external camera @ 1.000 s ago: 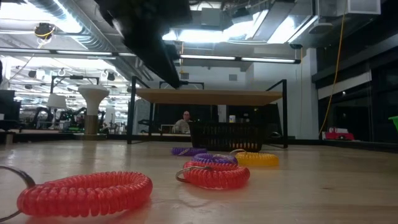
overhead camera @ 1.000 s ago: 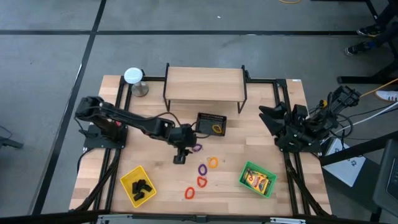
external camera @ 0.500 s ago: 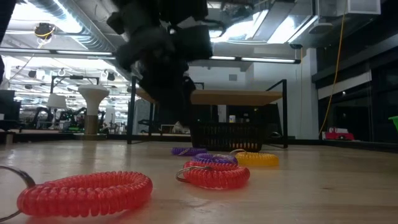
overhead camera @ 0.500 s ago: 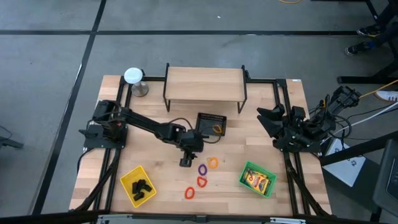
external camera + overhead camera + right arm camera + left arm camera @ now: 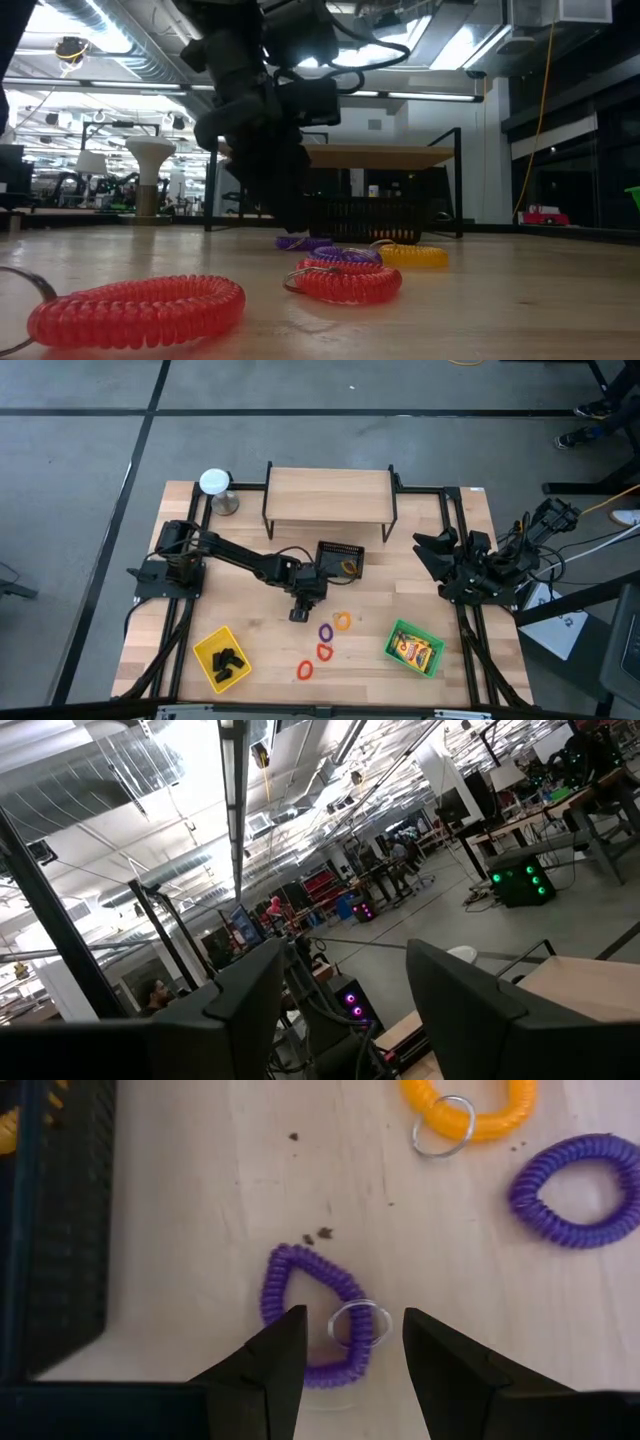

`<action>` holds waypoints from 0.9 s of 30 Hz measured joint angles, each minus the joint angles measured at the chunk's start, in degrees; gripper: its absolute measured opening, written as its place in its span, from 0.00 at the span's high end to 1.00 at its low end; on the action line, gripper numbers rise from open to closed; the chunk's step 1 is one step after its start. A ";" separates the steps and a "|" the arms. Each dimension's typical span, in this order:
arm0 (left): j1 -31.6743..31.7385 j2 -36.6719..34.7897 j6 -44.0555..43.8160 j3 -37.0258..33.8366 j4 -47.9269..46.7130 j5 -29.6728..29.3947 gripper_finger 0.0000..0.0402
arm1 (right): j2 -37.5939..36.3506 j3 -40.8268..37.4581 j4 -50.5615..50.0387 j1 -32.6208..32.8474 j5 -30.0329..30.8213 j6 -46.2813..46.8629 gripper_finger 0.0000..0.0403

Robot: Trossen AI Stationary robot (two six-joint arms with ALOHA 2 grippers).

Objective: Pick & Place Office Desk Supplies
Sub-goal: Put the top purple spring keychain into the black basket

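The table (image 5: 240, 610) carried a wooden shelf (image 5: 328, 495) at its far edge, with a white-topped metal object (image 5: 214, 484) near the far left corner. In front of the shelf, about the middle of the table, stood a black mesh basket (image 5: 340, 558) with a yellow ring (image 5: 348, 567) inside it. A yellow tray (image 5: 208, 651) lay near the front left corner and held small black clips (image 5: 229, 661). A green tray (image 5: 393, 635) lay near the front right corner and held a flat yellow pack (image 5: 416, 651).

The left arm (image 5: 230, 558) reached from the left edge toward the middle. The left gripper (image 5: 345, 1342) hung low over the table just beside the basket, on its front side. Its fingers (image 5: 270, 1365) were apart and held nothing. Between them, on the table, lay a purple ring (image 5: 310, 1315) with its small metal loop (image 5: 358, 1322); if the fingers touched the ring I cannot tell.

The right arm (image 5: 480, 565) waited folded at the right edge. The right gripper (image 5: 345, 1010) was open and empty, pointing into the room.

In the front middle of the table lay four more rings, all apart from each other: an orange ring (image 5: 343, 621), a second purple ring (image 5: 325, 632), a red ring (image 5: 324, 652) and, nearest the front edge, another red ring (image 5: 304, 670)
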 joint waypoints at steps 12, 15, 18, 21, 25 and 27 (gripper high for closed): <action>-0.17 1.65 0.77 -0.13 -1.51 0.18 0.60 | -0.02 0.00 -0.01 0.00 0.04 -0.06 0.47; -0.19 2.39 0.56 0.04 -0.97 0.31 0.60 | -0.02 0.00 -0.04 0.00 0.04 -0.22 0.47; -0.19 2.72 0.50 0.05 -0.84 0.86 0.63 | -0.02 0.00 -0.08 0.00 0.04 -0.26 0.47; -0.15 2.78 -0.73 0.09 -0.90 1.54 0.72 | -0.02 0.00 -0.17 0.00 0.05 -0.24 0.47; -0.12 2.80 -3.04 0.09 -0.96 3.55 0.89 | -0.02 0.00 -0.20 0.00 0.07 -0.26 0.47; -0.10 2.82 -4.44 0.07 -0.83 5.87 0.96 | -0.02 0.00 -0.22 0.00 0.07 -0.38 0.47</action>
